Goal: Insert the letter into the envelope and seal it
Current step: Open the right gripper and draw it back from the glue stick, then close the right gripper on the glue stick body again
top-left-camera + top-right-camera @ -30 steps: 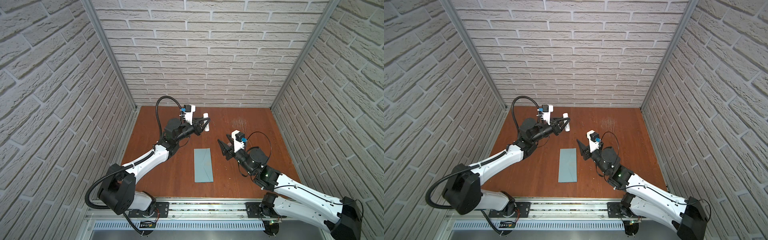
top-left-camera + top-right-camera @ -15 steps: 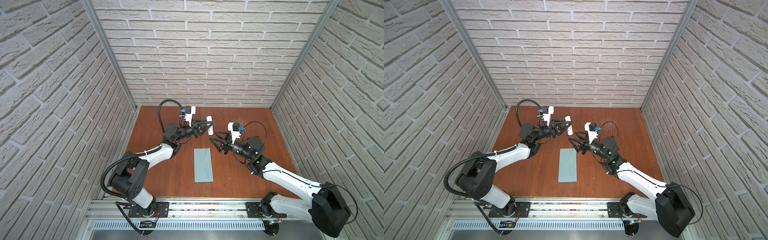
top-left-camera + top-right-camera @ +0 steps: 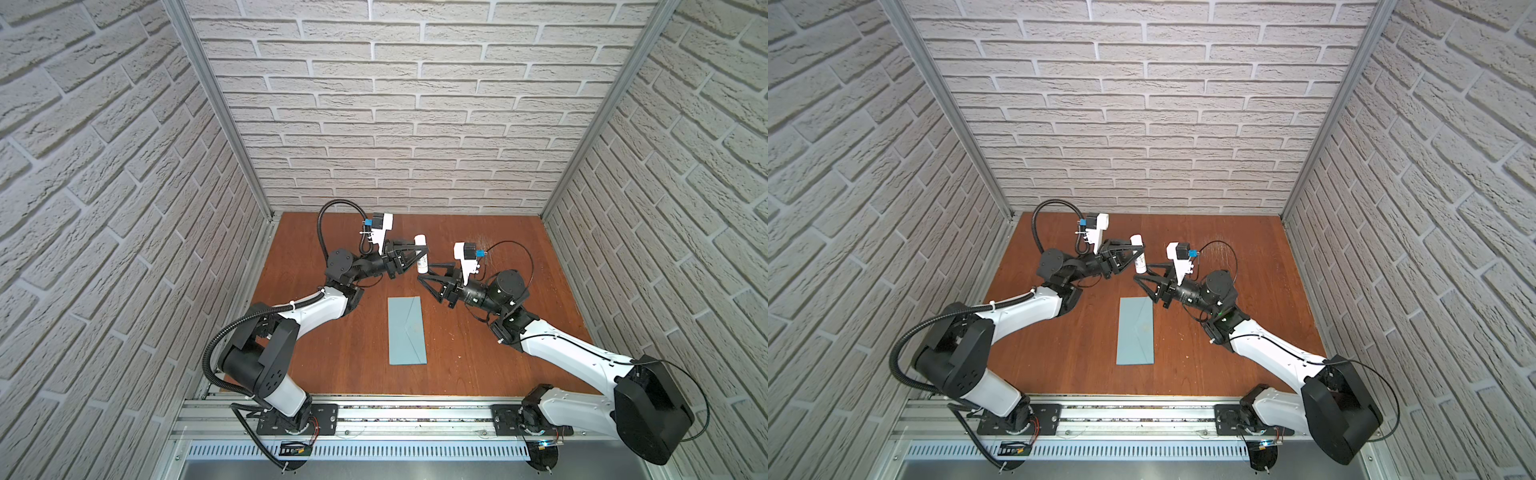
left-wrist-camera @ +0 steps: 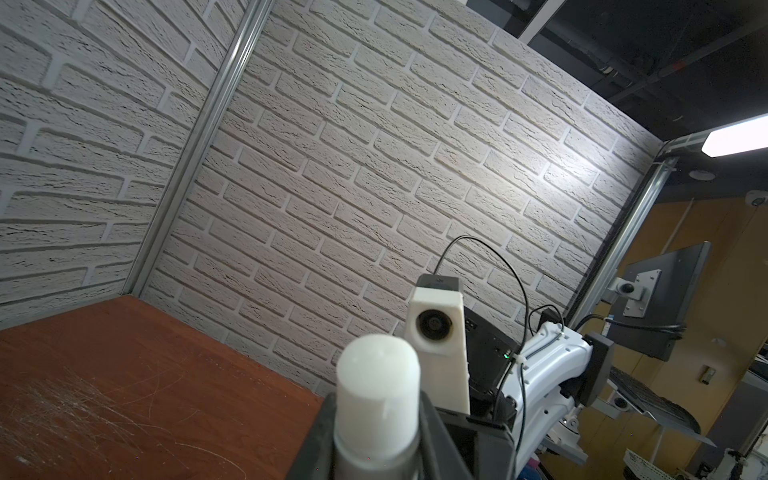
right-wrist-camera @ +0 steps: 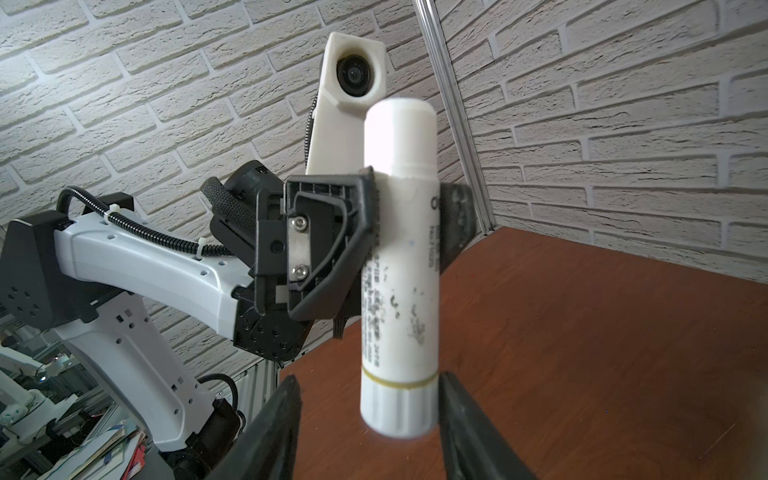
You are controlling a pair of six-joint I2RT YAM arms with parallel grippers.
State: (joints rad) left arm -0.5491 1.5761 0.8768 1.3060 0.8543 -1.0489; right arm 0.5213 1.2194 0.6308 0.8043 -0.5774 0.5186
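In both top views: red-brown wooden table (image 3: 478,365), boxed on three sides by white brick-pattern walls (image 3: 395,124), with aluminium posts (image 3: 220,108) in the far corners. Along the near edge, an aluminium rail (image 3: 395,415) carrying both arm bases. Envelope (image 3: 407,330) flat at mid-table, long side pointing away from the rail, V-shaped seams facing up. Just beyond the envelope's far short edge, a white stick (image 3: 420,241), roughly upright and clear of the wood, clamped in the left tool (image 3: 419,257). Right tool (image 3: 426,275) at the stick's lower end, jaws apart. Farther beyond the envelope, fine pale scratches (image 3: 494,243) in the wood.

In the left wrist view: the stick's flat cap (image 4: 376,374) close to the lens, gripped between dark fingers (image 4: 436,436). Scratched table (image 4: 124,374) meeting brick wall. Past the wall's end, a dark ceiling with a lit lamp (image 4: 731,141) and a monitor (image 4: 660,299) on a bracket.

In the right wrist view: stick (image 5: 399,270) pinched at its upper body by the left tool (image 5: 409,208). Ribbed base between the right tool's fingers (image 5: 278,415), one close against it, the other standing off. Bare wood (image 5: 602,353) and brick behind.
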